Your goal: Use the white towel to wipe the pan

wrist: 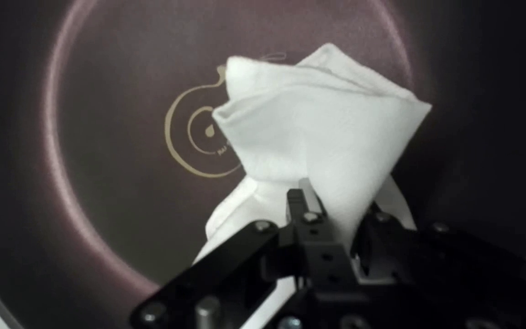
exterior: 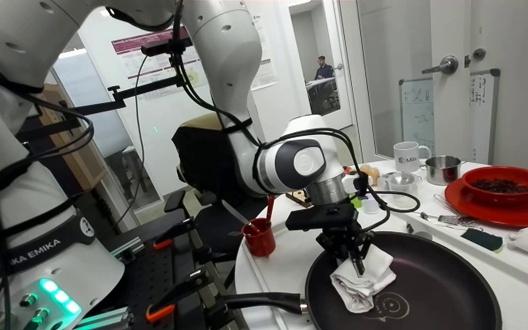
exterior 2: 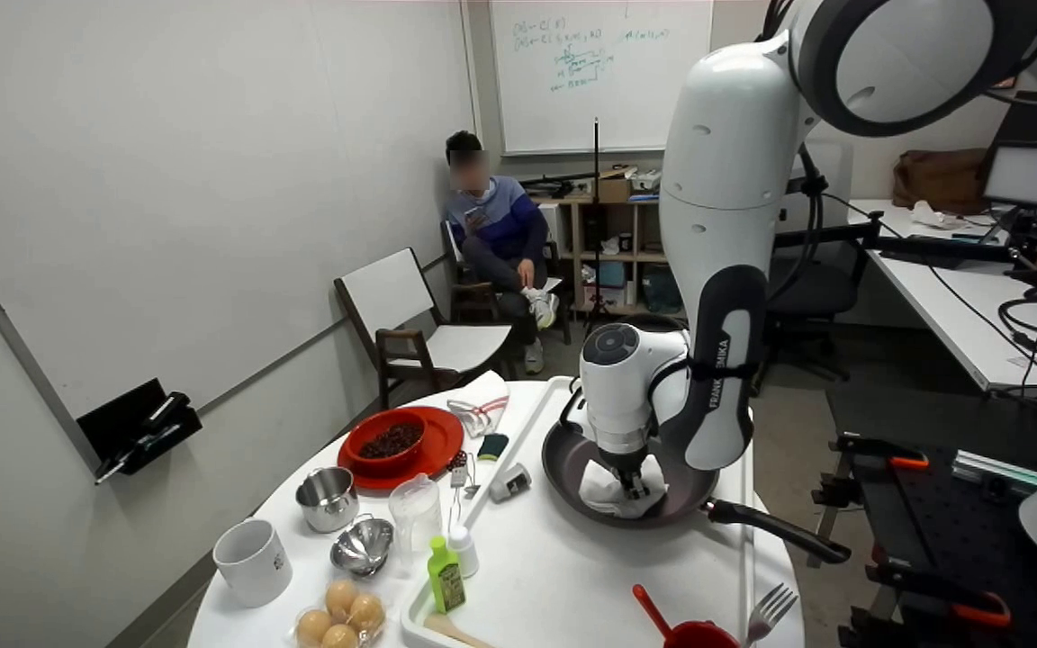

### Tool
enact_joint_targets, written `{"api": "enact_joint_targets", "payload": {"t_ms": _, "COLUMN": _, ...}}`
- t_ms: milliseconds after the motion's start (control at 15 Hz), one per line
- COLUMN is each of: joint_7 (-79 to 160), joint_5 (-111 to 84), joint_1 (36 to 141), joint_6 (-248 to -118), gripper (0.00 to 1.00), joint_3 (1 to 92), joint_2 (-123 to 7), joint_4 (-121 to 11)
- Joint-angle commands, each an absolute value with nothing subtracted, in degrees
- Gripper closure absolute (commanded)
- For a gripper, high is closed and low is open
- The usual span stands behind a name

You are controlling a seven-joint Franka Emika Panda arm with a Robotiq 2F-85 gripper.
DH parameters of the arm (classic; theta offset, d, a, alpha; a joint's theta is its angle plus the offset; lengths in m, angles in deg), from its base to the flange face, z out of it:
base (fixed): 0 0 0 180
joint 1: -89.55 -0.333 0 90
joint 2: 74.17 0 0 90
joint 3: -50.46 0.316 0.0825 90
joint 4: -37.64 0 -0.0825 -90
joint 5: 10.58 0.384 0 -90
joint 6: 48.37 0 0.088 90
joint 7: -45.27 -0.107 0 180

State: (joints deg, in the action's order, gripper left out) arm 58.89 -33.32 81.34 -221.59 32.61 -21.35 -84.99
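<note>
The black frying pan lies on the white table in both exterior views, with its handle reaching past the table edge. The folded white towel rests inside the pan, and it also shows in an exterior view. In the wrist view the towel covers part of the gold logo on the pan floor. My gripper points down into the pan with a fold of towel pinched between its fingers. The gripper also shows in both exterior views. Part of the towel is hidden under the gripper.
A white tray lies under the pan. A red cup with utensils stands near the handle. A red bowl on a red plate, a steel cup, a white mug, and a green bottle stand around.
</note>
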Motion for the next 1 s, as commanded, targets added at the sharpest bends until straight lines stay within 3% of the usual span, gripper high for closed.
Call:
{"api": "enact_joint_targets", "payload": {"t_ms": 0, "joint_7": 59.5, "joint_5": -34.4, "joint_1": 82.0, "joint_6": -222.1, "gripper": 0.93, "joint_3": 31.1, "joint_2": -21.3, "joint_4": -86.6}}
{"api": "enact_joint_targets", "payload": {"t_ms": 933, "joint_7": 57.4, "joint_5": -32.7, "joint_1": 84.8, "joint_6": -220.9, "gripper": 0.93, "joint_3": 26.5, "joint_2": -19.4, "joint_4": -85.0}}
